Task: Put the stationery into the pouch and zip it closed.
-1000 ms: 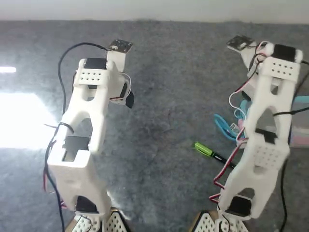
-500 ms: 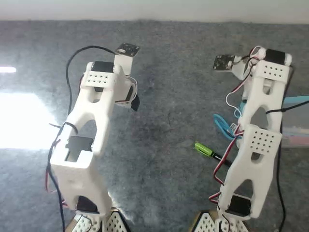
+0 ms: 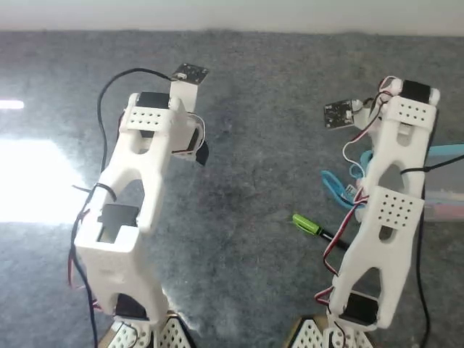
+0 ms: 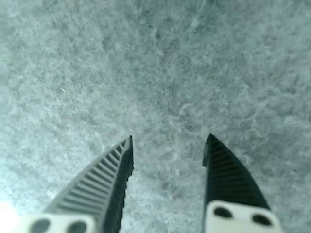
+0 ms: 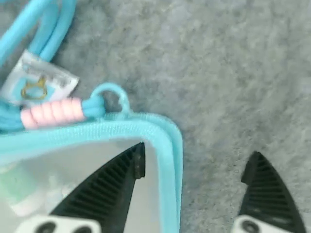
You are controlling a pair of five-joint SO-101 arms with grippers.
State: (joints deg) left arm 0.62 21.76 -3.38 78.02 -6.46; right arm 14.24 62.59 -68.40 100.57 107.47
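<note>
The pouch (image 3: 446, 196) lies on the grey felt mat (image 3: 254, 87) at the right edge of the table, partly hidden under the right arm. It has a clear window and light blue zip edging. Through the window a pale green and white item (image 5: 13, 190) shows inside (too blurred to name). A blue cord (image 3: 332, 187) with pink beads (image 5: 51, 111) and a small tag (image 5: 40, 81) loops off the pouch's left corner. A green pen (image 3: 307, 224) lies on the mat just nearer than the cord loop, apart from the pouch. The right gripper (image 5: 198, 150) hangs over the pouch's corner with its jaws spread, one finger over the window and the other over bare mat. The left gripper (image 4: 170, 137) hangs over bare mat at the left, its jaws likewise spread.
</note>
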